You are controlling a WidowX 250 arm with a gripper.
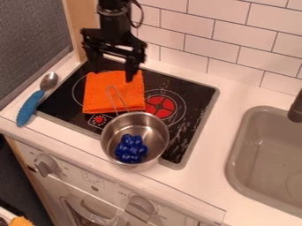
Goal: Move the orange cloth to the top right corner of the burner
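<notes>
Open end effector hangs over the back edge of the orange cloth on the burner

The cloth lies roughly square and flat on the left part of the burner, away from its top right corner. The end effector comes down from the upper left of the view, its two fingers spread wide apart, with nothing held between them. One fingertip shows in front of the cloth's back right corner; whether it touches the fabric, I cannot tell. The other is near the back left corner.

A metal pot stands at the front of the burner, reaching over its front rim, with a dark blue, lumpy cluster inside. The pot's wire handle points back and overlaps the cloth in the view. Just right of the cloth is a red heating ring.

On the white surface, left of the burner, lies a spoon with a blue handle, its metal bowl toward the back. A grey sink is set in at the right, beside a dark tap. White tiles line the wall behind, and two knobs are on the front panel below.
</notes>
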